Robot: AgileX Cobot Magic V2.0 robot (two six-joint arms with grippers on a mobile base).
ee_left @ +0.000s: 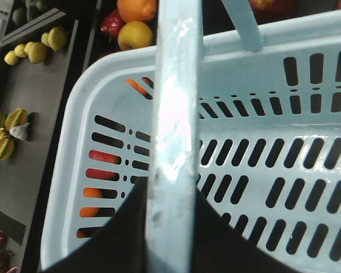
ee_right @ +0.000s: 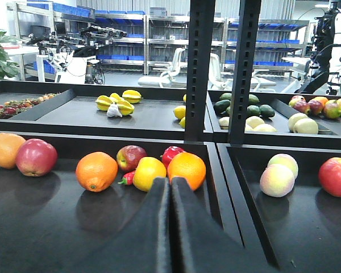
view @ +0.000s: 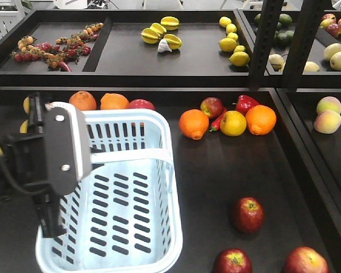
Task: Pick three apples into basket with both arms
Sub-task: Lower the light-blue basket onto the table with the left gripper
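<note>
Three dark red apples lying on matte black shelf (view: 216, 182), lower right of front view, outside basket (view: 173, 193): upper apple (view: 248, 214), bottom-centre apple (view: 232, 263), corner apple (view: 305, 261); skins glossy, yellow-streaked. Basket, pale blue slotted plastic, held up lower left. Left gripper (ee_left: 171, 196) appearing in left wrist view, dark fingers (ee_left: 131, 227) pressing both sides of flat handle (ee_left: 176, 114); front view showing just grey housing (view: 65, 145). Right gripper (ee_right: 170, 182) appearing only in right wrist view, tapered jaws lying pressed together, gripping nothing.
</note>
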